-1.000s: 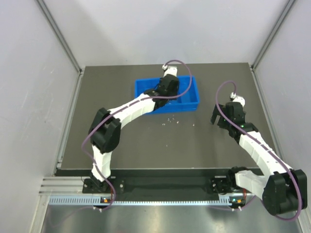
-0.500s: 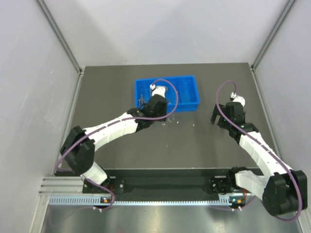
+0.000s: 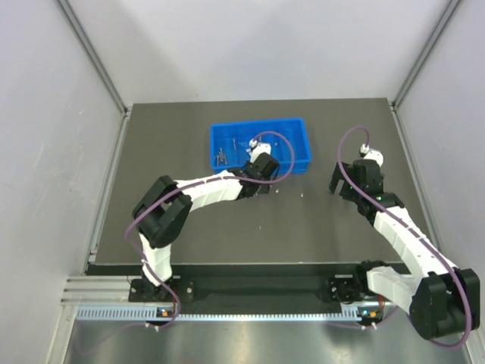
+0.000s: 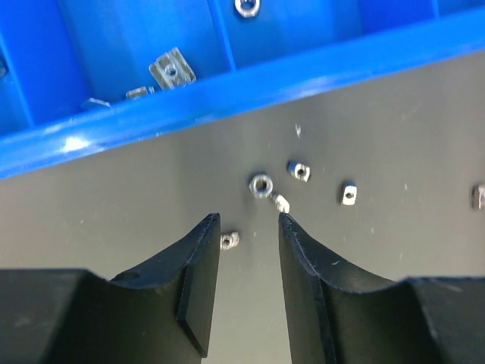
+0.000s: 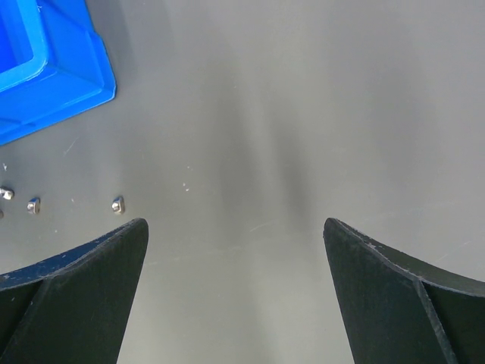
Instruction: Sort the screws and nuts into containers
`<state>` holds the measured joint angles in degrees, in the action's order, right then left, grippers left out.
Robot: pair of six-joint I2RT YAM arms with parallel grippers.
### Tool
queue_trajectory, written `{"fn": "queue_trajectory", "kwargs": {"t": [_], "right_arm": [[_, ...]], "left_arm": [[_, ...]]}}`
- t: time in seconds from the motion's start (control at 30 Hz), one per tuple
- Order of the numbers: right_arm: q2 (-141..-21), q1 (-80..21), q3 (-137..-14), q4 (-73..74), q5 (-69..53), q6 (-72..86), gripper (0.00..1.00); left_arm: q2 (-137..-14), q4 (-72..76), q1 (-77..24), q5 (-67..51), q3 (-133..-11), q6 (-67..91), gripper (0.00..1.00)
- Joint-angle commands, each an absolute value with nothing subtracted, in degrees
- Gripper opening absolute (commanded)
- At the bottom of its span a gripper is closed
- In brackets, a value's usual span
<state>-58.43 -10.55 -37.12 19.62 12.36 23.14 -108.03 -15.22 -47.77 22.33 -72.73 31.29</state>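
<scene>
A dark grey tabletop (image 3: 189, 235) sits between pale grey walls (image 3: 45, 189), with a metal rail (image 3: 258, 312) along its near edge.

A shallow blue tray (image 4: 326, 72) sits flat toward 12 o'clock on the table (image 3: 189, 227), split by low dividers into side-by-side sections. A few thin screws (image 3: 220, 155) lie in its 9 o'clock end section. Small silvery nuts (image 4: 260, 184) lie scattered on the table at the tray's 6 o'clock side, most of them apart. A couple more rest inside the middle sections.
</scene>
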Motion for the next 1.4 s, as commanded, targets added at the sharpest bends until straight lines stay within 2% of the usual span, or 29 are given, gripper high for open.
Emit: {"fn": "queue_trajectory", "kwargs": {"t": [0.0, 1.0, 1.13, 1.17, 1.37], "right_arm": [[-57.39, -9.67, -37.44, 19.16, 12.83, 22.94, 1.00], [-58.36, -9.67, -37.44, 18.81, 12.66, 23.03, 1.00], [-58.10, -9.75, -37.35, 19.07, 12.92, 23.03, 1.00], [-58.01, -9.67, -37.35, 18.99, 12.92, 23.03, 1.00], [-58.01, -9.67, -37.44, 18.99, 13.01, 23.11, 1.00]], "left_arm": [[-109.68, -13.72, -47.90, 25.05, -75.94, 33.05, 0.42], [-117.95, -15.65, -48.25, 26.98, -79.36, 33.57, 0.41], [-118.74, -15.91, -48.25, 26.81, -79.89, 33.40, 0.35], [-118.83, -16.00, -48.25, 26.89, -80.15, 33.49, 0.29], [-118.30, -16.79, -48.43, 26.89, -79.81, 33.22, 0.10]]}}
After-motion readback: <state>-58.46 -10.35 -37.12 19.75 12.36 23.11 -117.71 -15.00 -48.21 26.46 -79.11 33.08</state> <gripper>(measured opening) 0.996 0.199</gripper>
